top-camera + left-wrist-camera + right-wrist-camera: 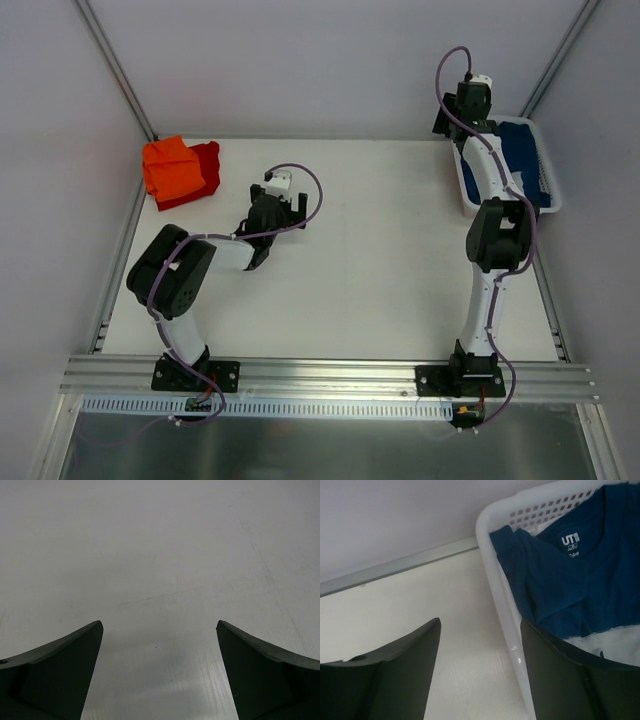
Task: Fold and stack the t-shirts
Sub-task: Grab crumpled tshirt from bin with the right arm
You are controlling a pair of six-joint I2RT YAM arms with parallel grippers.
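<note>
A folded orange t-shirt (172, 167) lies on a red t-shirt (206, 165) at the table's back left. A navy t-shirt (570, 580) fills the white lattice basket (492, 565) at the back right, with pale cloth (615, 640) showing under it. My right gripper (481, 621) is open and is in the air above the basket's left wall, with both fingers clear of the navy shirt. From above, the right gripper (450, 122) sits at the basket's (552, 200) back left corner. My left gripper (159, 623) is wide open over bare table, and it (292, 207) hovers mid-table.
A metal rail (395, 567) runs along the back edge of the table, just behind the basket. Grey walls close in the table on three sides. The arm bases sit on the aluminium rail (330, 375) at the near edge.
</note>
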